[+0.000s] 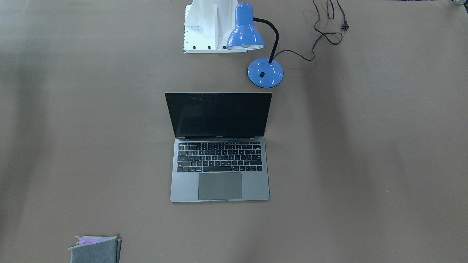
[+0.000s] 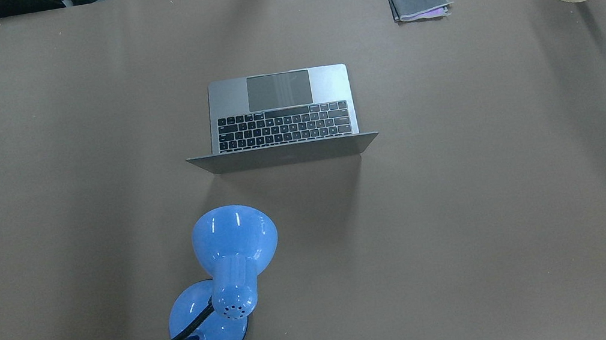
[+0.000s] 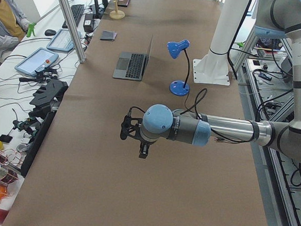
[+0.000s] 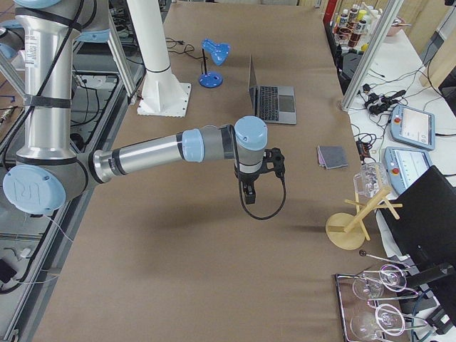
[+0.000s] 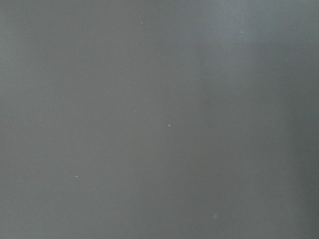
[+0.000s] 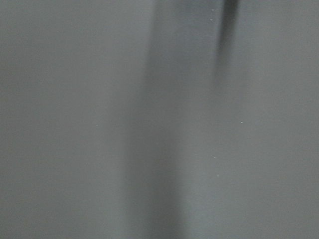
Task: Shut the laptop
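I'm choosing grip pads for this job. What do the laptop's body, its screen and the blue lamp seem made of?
Laptop: probably metal, matte grey; even dull sheen, thin crisp edges. Screen: glossy black, likely glass; faint reflections. Lamp: glossy blue, painted metal or plastic, unclear which; sharp white highlights.

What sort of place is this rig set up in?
Likely a robotics lab: a brown-covered table carries an open laptop and blue desk lamp, while side benches hold teach pendants and loose cables.

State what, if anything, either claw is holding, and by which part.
Nothing is held. The left claw and the right claw both hang over the table, far from the open laptop, which stands untouched.
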### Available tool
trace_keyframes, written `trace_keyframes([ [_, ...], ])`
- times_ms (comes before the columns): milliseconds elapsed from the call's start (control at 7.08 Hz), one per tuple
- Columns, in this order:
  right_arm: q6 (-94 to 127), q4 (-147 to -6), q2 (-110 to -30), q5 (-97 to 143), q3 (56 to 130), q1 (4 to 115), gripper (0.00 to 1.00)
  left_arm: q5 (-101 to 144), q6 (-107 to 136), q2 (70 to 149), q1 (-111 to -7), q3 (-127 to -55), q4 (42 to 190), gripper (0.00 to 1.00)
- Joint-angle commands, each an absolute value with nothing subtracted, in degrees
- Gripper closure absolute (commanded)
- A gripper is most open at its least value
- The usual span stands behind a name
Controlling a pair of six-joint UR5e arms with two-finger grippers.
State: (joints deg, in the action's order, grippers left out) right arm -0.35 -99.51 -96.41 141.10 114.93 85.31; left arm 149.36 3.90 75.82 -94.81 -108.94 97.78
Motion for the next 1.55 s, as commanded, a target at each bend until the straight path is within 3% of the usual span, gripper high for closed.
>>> trace_keyframes([
  [0,15.9,-96.01,-98.09,141.86,126.51,77.48,0.0,149.68,20.9,75.76,-87.23,-113.1,107.44,0.07],
  [141,29.05,-88.84,-98.09,141.42,128.22,71.43,0.0,149.24,35.45,76.89,-82.05,-115.29,114.62,0.09],
  [283,39.62,-79.72,-98.0,138.89,128.75,65.19,0.0,148.46,49.6,80.73,-76.52,-116.62,119.83,0.18],
  [424,46.77,-72.32,-97.91,136.17,128.76,60.25,0.12,145.92,58.79,84.51,-71.07,-118.46,119.97,0.28],
  [565,52.94,-68.59,-97.13,134.05,128.85,55.94,0.31,141.9,63.85,87.6,-65.97,-119.17,120.06,0.44],
  [848,64.37,-67.85,-90.56,122.76,129.11,43.83,0.9,132.67,74.23,93.58,-53.94,-121.1,119.8,1.0],
  [989,65.55,-67.85,-89.05,117.56,129.11,39.42,1.0,128.36,75.49,95.34,-49.53,-121.55,119.79,1.0],
  [1413,73.11,-68.03,-83.69,108.86,128.67,31.85,1.0,114.19,79.61,100.52,-36.67,-121.55,116.57,1.0],
])
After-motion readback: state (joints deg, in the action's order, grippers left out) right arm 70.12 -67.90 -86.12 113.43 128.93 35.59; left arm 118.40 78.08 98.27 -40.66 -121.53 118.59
